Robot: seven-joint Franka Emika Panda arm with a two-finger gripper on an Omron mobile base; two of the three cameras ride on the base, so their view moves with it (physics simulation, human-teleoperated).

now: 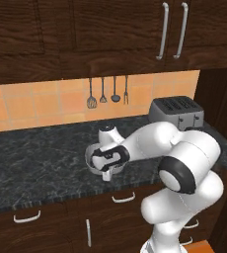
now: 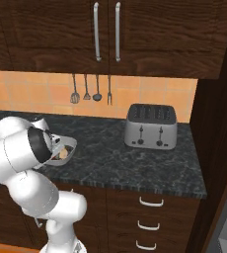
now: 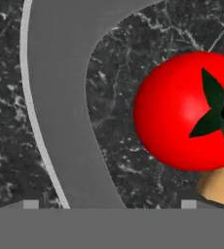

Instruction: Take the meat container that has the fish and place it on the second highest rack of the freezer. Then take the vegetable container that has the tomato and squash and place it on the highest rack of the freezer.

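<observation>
Gripper: jaws spread wide, nothing gripped between them. In the hand view only the two small tips show, one either side of the grey rim of the vegetable container, so the hand sits low over that wall. In the left base view the gripper is down at the container on the black stone counter, near its front edge.

Contents: the tomato is bright red, round and glossy, with a dark green star-shaped stem. It lies inside the container, touching or just beside the squash, of which only a pale tan end shows. The right base view shows the container partly hidden by the arm, with a tan patch inside.

Surroundings: a silver toaster stands well apart along the counter; utensils hang on the tiled wall.

Risks, as judged: the wall is thin and curved, so a grip closing off-centre could slip or tip the container and roll the tomato out. The front edge is close; a nudge could push the container off. Whether the rim is truly centred between the tips cannot be told.
</observation>
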